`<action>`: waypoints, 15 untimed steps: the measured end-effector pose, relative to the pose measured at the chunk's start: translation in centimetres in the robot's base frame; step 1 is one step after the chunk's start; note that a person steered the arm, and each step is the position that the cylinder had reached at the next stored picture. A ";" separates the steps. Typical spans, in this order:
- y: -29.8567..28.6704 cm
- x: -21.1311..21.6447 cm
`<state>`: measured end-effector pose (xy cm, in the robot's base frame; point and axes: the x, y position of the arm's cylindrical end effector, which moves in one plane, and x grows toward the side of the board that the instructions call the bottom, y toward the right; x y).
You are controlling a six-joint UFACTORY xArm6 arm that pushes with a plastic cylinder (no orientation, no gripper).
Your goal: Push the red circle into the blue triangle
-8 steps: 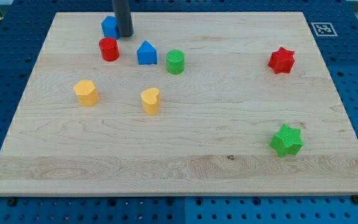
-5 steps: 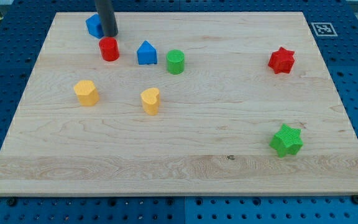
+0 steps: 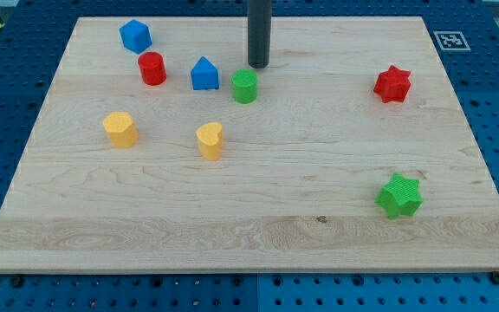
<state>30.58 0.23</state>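
Observation:
The red circle (image 3: 152,68) stands near the view's top left on the wooden board (image 3: 258,217). The blue triangle-like block (image 3: 204,74) sits just to its right, a small gap between them. My tip (image 3: 258,66) rests on the board above and slightly right of the green circle (image 3: 244,86), to the right of the blue triangle and well right of the red circle. It touches no block.
A blue cube-like block (image 3: 135,35) lies above-left of the red circle. Two yellow blocks (image 3: 120,129) (image 3: 210,139) sit lower left. A red star (image 3: 392,83) is at the right, a green star (image 3: 399,195) at the lower right.
My tip pushed the blue cube-like block left, then swung right across the board's top to above the green circle. The red circle and blue triangle have not moved.

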 end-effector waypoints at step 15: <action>-13.2 9.7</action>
